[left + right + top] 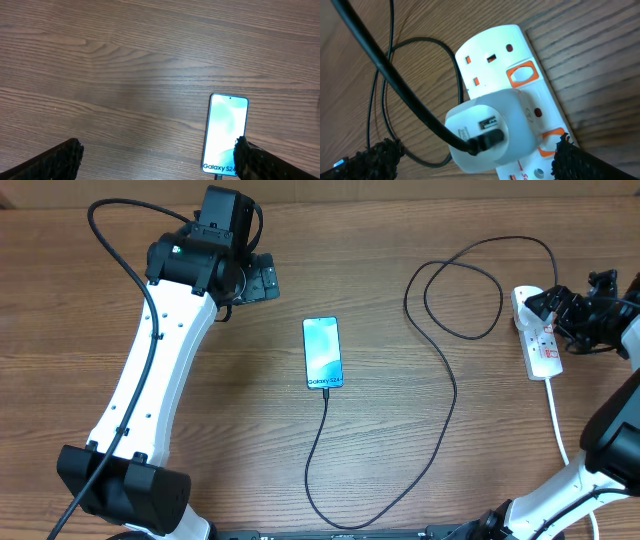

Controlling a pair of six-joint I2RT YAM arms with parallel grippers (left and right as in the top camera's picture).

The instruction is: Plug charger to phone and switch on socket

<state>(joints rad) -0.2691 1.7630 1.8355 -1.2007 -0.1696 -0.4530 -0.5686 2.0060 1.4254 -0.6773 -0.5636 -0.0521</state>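
Roughly at the middle of the brown wood-grain table [240, 430] lies a slim, dark-edged, blue-teal-screened phone [322, 353] [226, 131]. It is flat and screen up, with its small "Galaxy" lettering at the end nearer the front edge. A long thin black charger cable [456, 390] [380, 49] meets that near end and looks plugged in. From there it runs toward the front edge, sweeps back up the right half of the table, makes a loose loop near the far edge and ends at a white elongated plastic power strip [543, 350] [485, 45]. That strip lies close to the right edge, its thick white cord [556, 420] trailing toward the front.

On the strip sits a boxy white adapter [492, 130], with the cable's black connector pushed into its port. Beside it are orange-rimmed rocker switches [522, 74]; I cannot tell whether they are on or off.

The right gripper [552, 318] [479, 146] hovers over the strip's far end with its jaws spread wide, one finger on either side of the adapter in the wrist view, gripping nothing. The left gripper [258, 280] [157, 147] hangs over bare table toward the far edge, left of the phone and apart from it, its jaws likewise wide open and empty.
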